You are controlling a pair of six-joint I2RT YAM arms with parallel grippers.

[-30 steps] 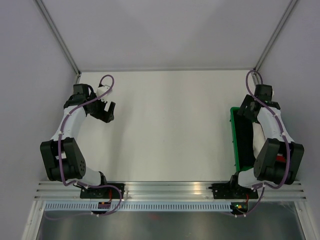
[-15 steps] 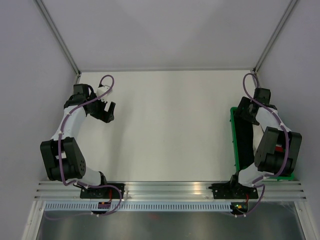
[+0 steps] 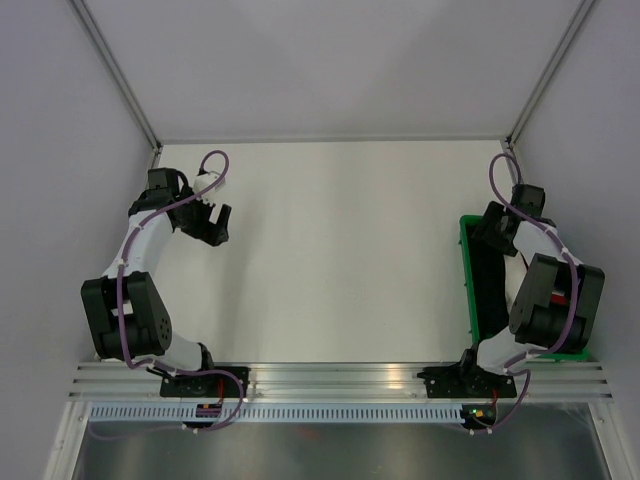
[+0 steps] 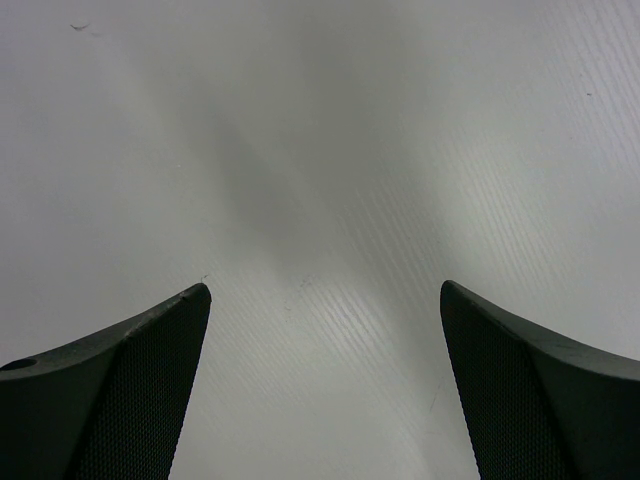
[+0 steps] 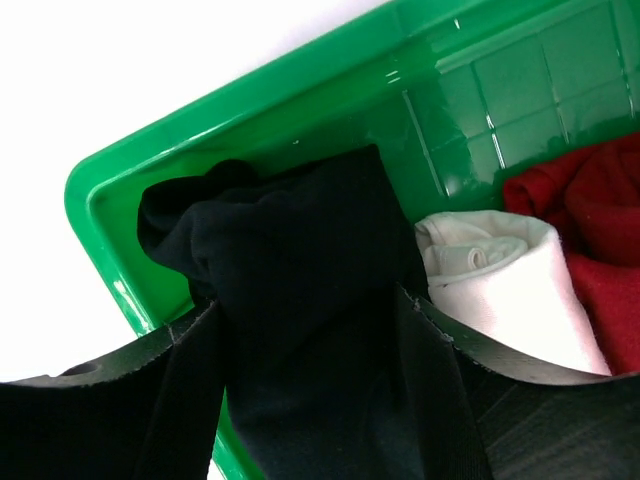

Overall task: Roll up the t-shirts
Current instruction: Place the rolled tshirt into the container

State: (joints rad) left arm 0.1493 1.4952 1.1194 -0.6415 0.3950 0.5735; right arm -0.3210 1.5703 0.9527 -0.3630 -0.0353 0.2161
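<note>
In the right wrist view a black t-shirt (image 5: 290, 240) lies bunched in the far left corner of a green bin (image 5: 250, 90). My right gripper (image 5: 305, 305) reaches down into that corner with the black cloth filling the gap between its fingers and touching both. Beside it in the bin lie a white rolled t-shirt (image 5: 500, 270) and a red one (image 5: 590, 200). From above, the right gripper (image 3: 490, 228) is at the bin's far end (image 3: 466, 222). My left gripper (image 3: 215, 222) hangs open over bare table at the left, with nothing between its fingers (image 4: 150, 350).
The green bin's long wall (image 3: 466, 290) runs along the table's right edge, and the right arm covers much of it. The white table (image 3: 340, 250) is walled by grey panels at the back and sides. An aluminium rail (image 3: 340, 375) lies along the near edge.
The right wrist has dropped lower and slightly right into the bin's far end, and its fingers have drawn in on the black cloth. The left arm has not moved.
</note>
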